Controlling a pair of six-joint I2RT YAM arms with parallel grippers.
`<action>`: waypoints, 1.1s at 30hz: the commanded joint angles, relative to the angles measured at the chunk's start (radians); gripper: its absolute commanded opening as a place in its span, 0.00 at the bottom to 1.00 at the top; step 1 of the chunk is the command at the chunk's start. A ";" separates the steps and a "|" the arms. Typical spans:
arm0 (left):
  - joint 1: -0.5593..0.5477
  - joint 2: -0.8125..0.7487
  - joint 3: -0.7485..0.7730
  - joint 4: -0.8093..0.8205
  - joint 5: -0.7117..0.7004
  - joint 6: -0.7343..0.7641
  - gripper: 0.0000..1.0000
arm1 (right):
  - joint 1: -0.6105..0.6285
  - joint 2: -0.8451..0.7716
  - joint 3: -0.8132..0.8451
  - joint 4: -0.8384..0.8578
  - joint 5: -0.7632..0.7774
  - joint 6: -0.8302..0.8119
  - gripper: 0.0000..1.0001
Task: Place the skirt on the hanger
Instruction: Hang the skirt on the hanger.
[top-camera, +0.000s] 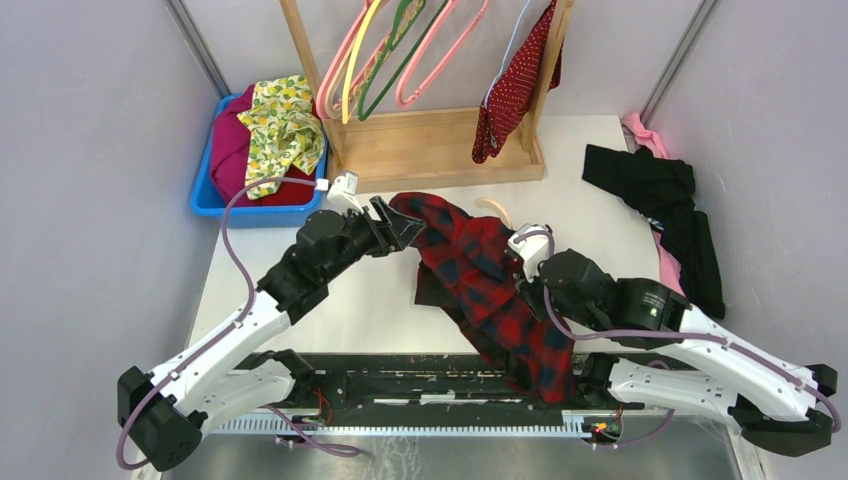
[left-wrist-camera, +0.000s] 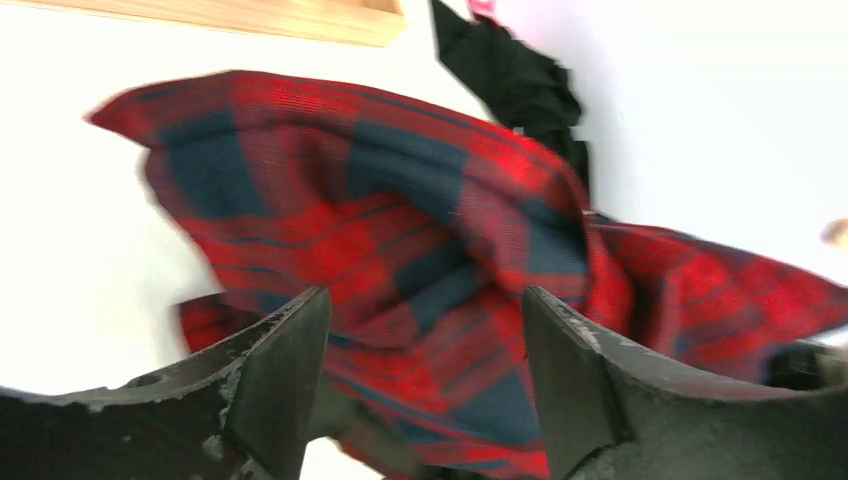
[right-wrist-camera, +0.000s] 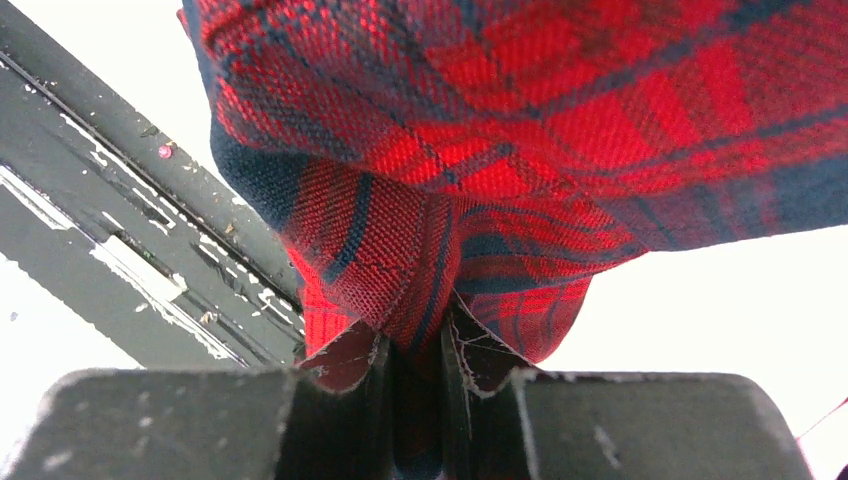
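Note:
A dark red cloth with tiny white dots hangs at the right end of the wooden rack. It droops from a hanger (top-camera: 507, 48), a thin pale lilac-blue wire. Both grippers are well in front of it, at the skirt, a red-and-black plaid garment (top-camera: 480, 270) spread across the table's middle. My left gripper (top-camera: 400, 228) (left-wrist-camera: 425, 300) is open at the plaid's far left corner, with the plaid cloth (left-wrist-camera: 400, 200) showing beyond its spread jaws. My right gripper (top-camera: 522, 262) (right-wrist-camera: 420, 345) is shut on a fold of the plaid (right-wrist-camera: 500, 100), lifting it.
A blue bin (top-camera: 205, 195) at the back left holds magenta and lemon-print cloth. The wooden rack (top-camera: 440, 150) carries pink, yellow and green hangers. A black garment (top-camera: 660, 200) and pink cloth (top-camera: 640, 130) lie on the right. A pale wooden hanger (top-camera: 492, 208) lies behind the plaid.

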 joint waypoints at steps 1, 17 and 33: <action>0.038 0.000 0.040 -0.166 -0.086 0.144 0.81 | 0.005 -0.043 0.102 -0.005 0.013 -0.027 0.01; 0.226 0.000 -0.141 0.267 0.200 0.139 0.90 | 0.005 -0.107 0.189 -0.074 -0.068 -0.031 0.01; 0.231 -0.131 -0.537 1.056 0.181 -0.139 0.69 | 0.004 -0.133 0.270 -0.065 -0.186 0.011 0.01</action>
